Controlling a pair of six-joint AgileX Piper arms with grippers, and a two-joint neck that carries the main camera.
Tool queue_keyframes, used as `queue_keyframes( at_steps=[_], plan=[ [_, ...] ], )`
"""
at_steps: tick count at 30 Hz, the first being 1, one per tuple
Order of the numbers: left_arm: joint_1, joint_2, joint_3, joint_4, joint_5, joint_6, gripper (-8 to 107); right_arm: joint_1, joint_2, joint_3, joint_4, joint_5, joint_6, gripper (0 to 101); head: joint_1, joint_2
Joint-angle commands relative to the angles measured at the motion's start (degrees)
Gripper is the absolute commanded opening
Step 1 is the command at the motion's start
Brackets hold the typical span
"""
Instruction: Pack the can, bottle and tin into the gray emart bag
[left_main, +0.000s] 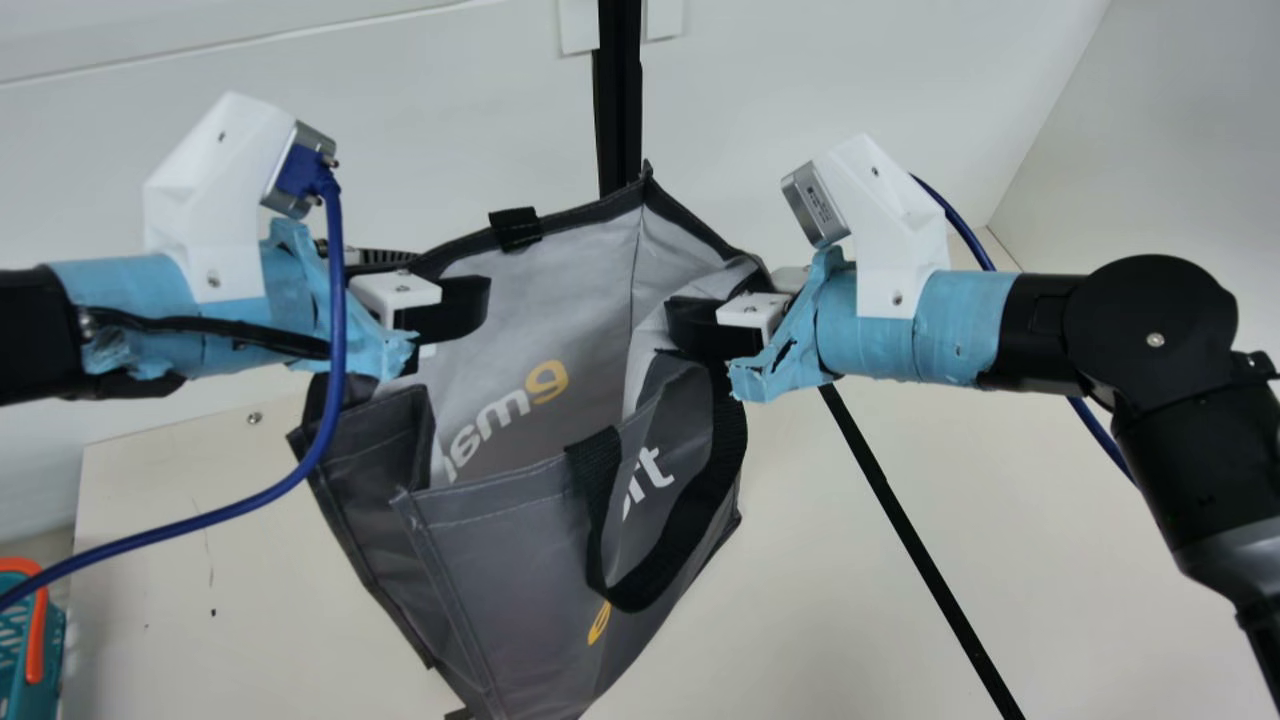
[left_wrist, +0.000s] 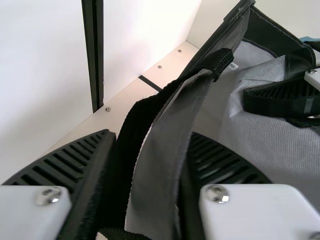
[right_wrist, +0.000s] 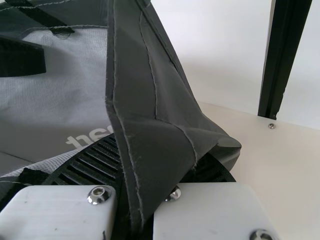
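Observation:
The gray emart bag (left_main: 540, 570) hangs tilted between the arms in the main view, its mouth wide and its pale lining bare. My left gripper (left_main: 450, 278) is at the bag's left rim; in the left wrist view my left gripper (left_wrist: 150, 150) stands open, a folded bag edge (left_wrist: 162, 155) and black strap (left_wrist: 132, 130) between its fingers. At the right rim is my right gripper (left_main: 692, 325), one finger inside the mouth. In the right wrist view my right gripper (right_wrist: 157, 160) is shut on the bag's gray side panel (right_wrist: 150, 135).
A teal basket with an orange handle (left_main: 36, 620) stands at the main view's lower left. Behind the bag rises a black post (left_main: 618, 100) against the white wall. A blue cable (left_main: 240, 510) loops from the left wrist across the bag's left side.

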Motion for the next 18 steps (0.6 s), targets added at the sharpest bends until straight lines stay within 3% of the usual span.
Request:
queue_keyframes(
  at_steps=[1,6,7,18],
  plan=[
    [0.0,0.0,0.0,0.0,0.0,0.0,71,0.0,0.0,0.0,0.0,0.0,0.0,0,-1.3,0.0],
    [0.0,0.0,0.0,0.0,0.0,0.0,87,0.0,0.0,0.0,0.0,0.0,0.0,0,-1.3,0.0],
    [-0.3,-2.7,4.2,-0.1,-1.4,0.7,90,0.0,0.0,0.0,0.0,0.0,0.0,0,-1.3,0.0],
    [2.0,-9.6,12.7,-7.1,-4.2,6.5,90,0.0,0.0,0.0,0.1,0.0,0.0,0,-1.3,0.0]
  ],
)
